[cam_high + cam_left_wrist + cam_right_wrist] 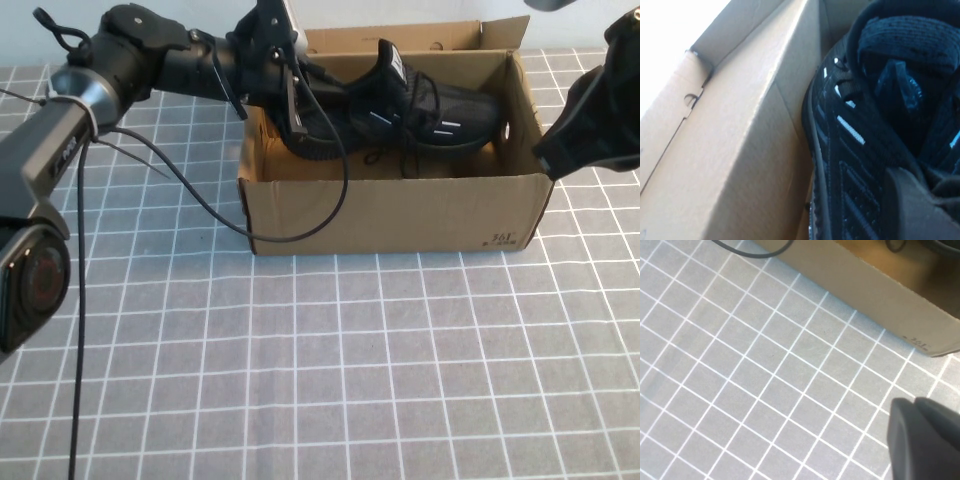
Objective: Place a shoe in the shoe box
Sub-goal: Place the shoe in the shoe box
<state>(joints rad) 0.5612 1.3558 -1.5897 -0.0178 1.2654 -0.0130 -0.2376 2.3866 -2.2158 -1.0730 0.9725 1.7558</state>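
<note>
While the shoe (pixel 400 110) hung inside the shoe box (pixel 400 215), heel end raised, toe dipping toward the box's right end — looked nearly placed, not yet released. Left gripper (pixel 300 105) reached over the box's left end, fingers clamped on the shoe's heel end. Right gripper (pixel 925 435) parked above the checked mat (pixel 300 380) beside the box's right end, fingers together, holding nothing. Remained: lower, let go, withdraw. Small dark print on the front corner (pixel 503 240) — seemingly "361", not fully legible
</note>
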